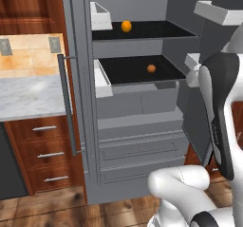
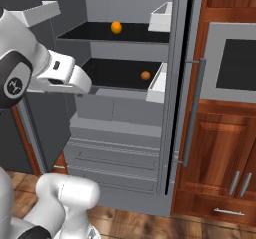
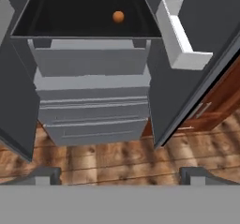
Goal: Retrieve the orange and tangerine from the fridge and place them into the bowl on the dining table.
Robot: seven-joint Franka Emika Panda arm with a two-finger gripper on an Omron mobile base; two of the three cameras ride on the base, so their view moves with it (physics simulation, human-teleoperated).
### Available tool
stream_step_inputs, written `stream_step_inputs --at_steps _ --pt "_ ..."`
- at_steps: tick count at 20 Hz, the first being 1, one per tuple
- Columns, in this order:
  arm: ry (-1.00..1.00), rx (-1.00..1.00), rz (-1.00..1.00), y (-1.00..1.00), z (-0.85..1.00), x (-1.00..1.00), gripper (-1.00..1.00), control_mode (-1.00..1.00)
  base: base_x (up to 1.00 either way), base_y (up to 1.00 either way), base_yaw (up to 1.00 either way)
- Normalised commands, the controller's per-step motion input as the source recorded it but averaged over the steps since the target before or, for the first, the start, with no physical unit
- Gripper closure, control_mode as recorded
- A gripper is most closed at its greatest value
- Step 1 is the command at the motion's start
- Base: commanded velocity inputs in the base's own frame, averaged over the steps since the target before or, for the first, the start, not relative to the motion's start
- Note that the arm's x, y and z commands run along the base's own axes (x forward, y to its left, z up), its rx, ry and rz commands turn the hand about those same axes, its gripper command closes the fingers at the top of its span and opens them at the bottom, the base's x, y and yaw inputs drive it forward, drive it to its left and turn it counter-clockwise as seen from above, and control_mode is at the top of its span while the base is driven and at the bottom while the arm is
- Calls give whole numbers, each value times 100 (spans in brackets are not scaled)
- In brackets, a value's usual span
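Gripper fingers spread wide, holding nothing, frame bottom; tall grey open-door fridge ahead, small orange fruit upper centre on black shelf.

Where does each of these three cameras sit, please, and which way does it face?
Left base view: behind the arm's left, facing the open fridge; white arm at lower right.
Right base view: behind the arm's right, facing the same fridge, the oven beside it; arm at left.
Hand view: on the hand, looking down along the open jaws at the lower shelf, drawers and floor; finger tips at bottom.
Shared: both base views show the upper fruit; all three show the lower fruit.
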Motion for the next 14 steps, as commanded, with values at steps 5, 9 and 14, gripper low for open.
stream_step_inputs --at_steps 5,9,14 --pt "-14 0 18 24 -9 -4 -100 -100 0 0 0" --pt "-12 0 15 24 -3 1 -100 -100 0 0 0" --pt "-4 0 7 11 0 49 -100 -100 0 0 0"
